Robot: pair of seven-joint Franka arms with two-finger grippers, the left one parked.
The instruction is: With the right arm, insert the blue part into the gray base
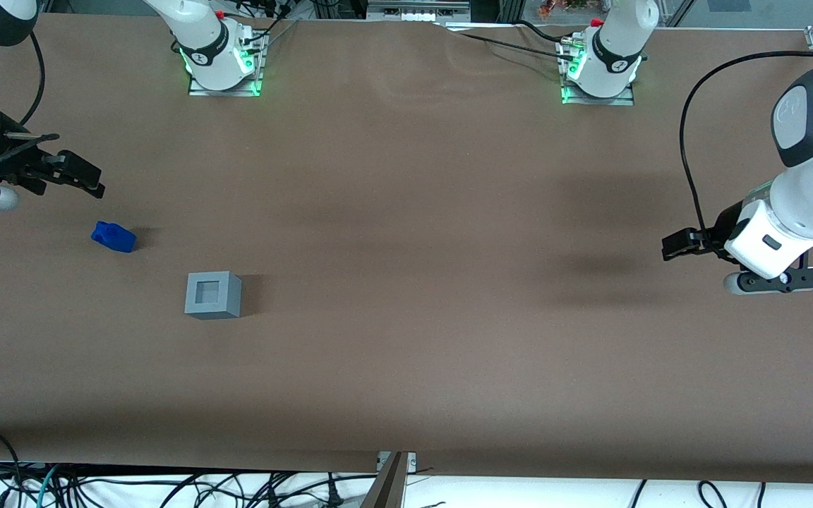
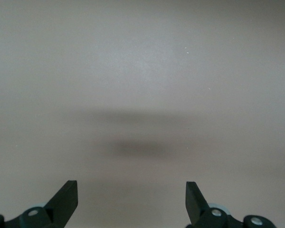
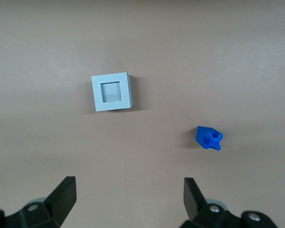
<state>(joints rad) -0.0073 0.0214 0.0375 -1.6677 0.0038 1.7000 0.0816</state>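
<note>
- Blue part (image 1: 113, 237) lies on the brown tabletop (image 1: 406, 282), near the gray base (image 1: 213, 295) but apart from it.
- My gripper (image 3: 128, 192) hangs above both, fingers (image 3: 65, 190) spread wide, holding nothing.
- Looks like light, stiff plastic; I judge its flat sides the best hold, not the tapered end.
- Recess faces up, and nothing blocks my way.

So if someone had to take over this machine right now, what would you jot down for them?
Right arm's pincer: open, holding nothing, hovering above the table toward the working arm's end.
Blue part: lying loose on the table, nearer the front camera than the pincer.
Gray base: upright, recess empty, nearer the front camera than the blue part and apart from it.
Done: nothing.
Left: grasp the blue part, carry it over, insert it.
</note>
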